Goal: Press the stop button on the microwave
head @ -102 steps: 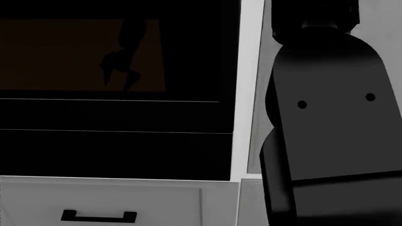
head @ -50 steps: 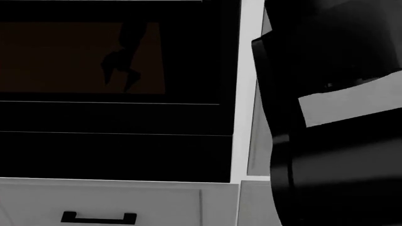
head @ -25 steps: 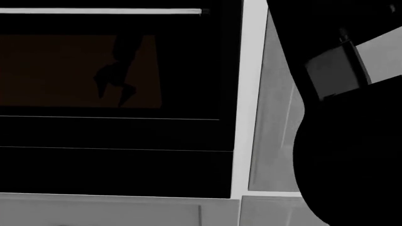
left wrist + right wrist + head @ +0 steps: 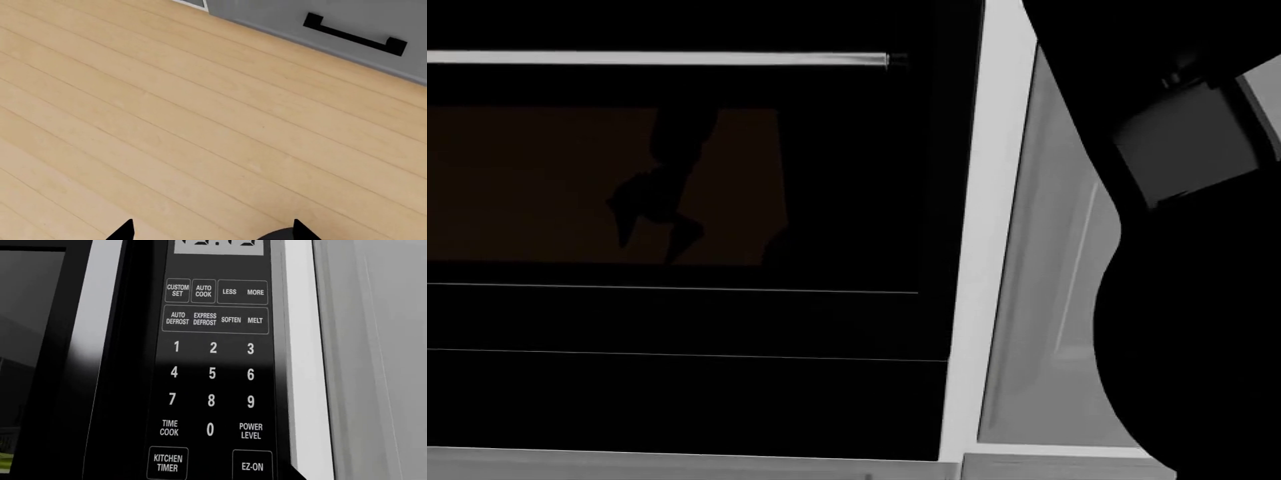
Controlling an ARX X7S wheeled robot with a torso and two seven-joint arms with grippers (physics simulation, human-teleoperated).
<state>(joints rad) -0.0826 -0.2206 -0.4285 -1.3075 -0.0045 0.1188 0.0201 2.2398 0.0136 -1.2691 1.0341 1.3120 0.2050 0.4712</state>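
Observation:
The right wrist view looks straight at the microwave's black control panel [image 4: 213, 360]. It shows a display at the edge, rows such as CUSTOM SET, AUTO COOK and MELT, the number keys [image 4: 212, 374], and KITCHEN TIMER [image 4: 167, 463] and EZ-ON [image 4: 252, 466]. No stop button shows in this view. A black fingertip of the right gripper shows at the bottom edge of this view; only the right arm's dark body [image 4: 1201, 320] fills the right side of the head view. My left gripper [image 4: 212, 232] is open, with its two black fingertips apart, and points at the wooden floor [image 4: 167, 140].
A black oven door [image 4: 694, 330] with a silver handle bar [image 4: 654, 58] fills the head view, with a dim gripper-shaped reflection in its glass [image 4: 654, 210]. A white cabinet frame [image 4: 994, 250] stands beside it. A grey drawer with a black handle [image 4: 353, 34] sits above the floor.
The head view has risen: the drawer below the oven dropped out of sight and the oven's handle bar came into view. The right arm moved up and to the right.

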